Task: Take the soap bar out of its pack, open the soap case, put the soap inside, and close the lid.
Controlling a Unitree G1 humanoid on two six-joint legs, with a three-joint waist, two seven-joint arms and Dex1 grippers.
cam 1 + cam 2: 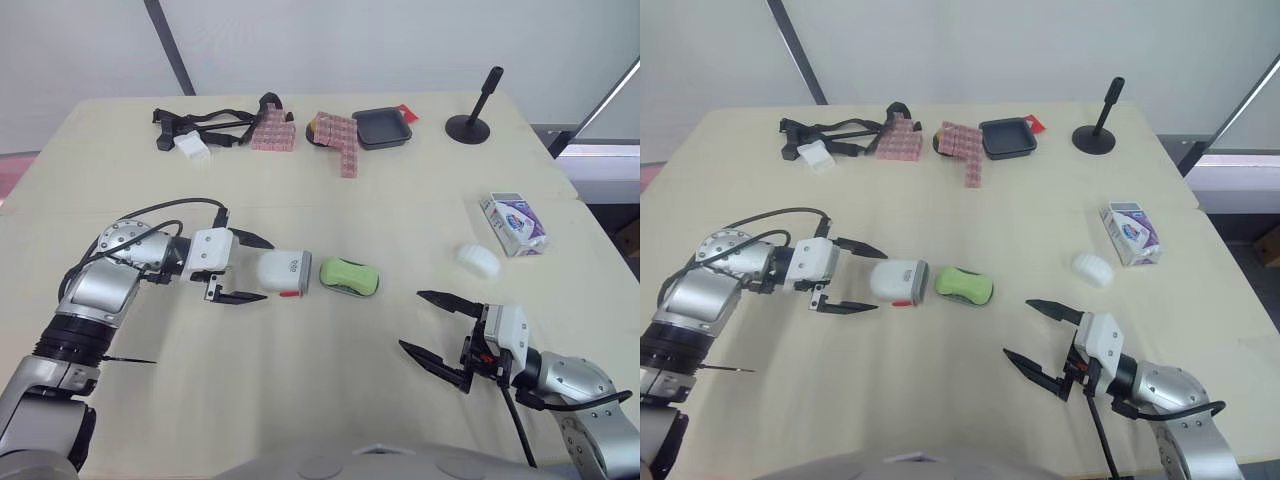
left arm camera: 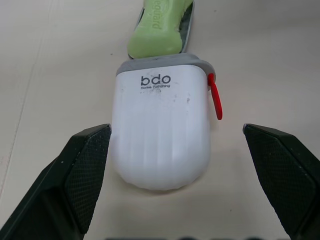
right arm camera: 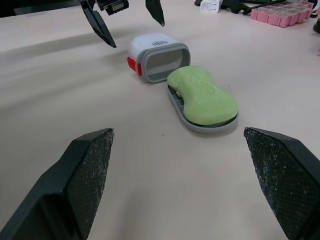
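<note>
Green soap bar lies out of its pack on the grey tray of the soap case, near the middle of the bench. Just left of it the white case cover lies on its side, its open mouth facing the soap and a red tab on its near side. The left hand sits at the cover's closed end, its fingers spread wide to either side and gripping nothing. The right hand hovers over the near right of the bench, wide open and empty. The soap pack lies to the far right, with a small white lump just beside it.
</note>
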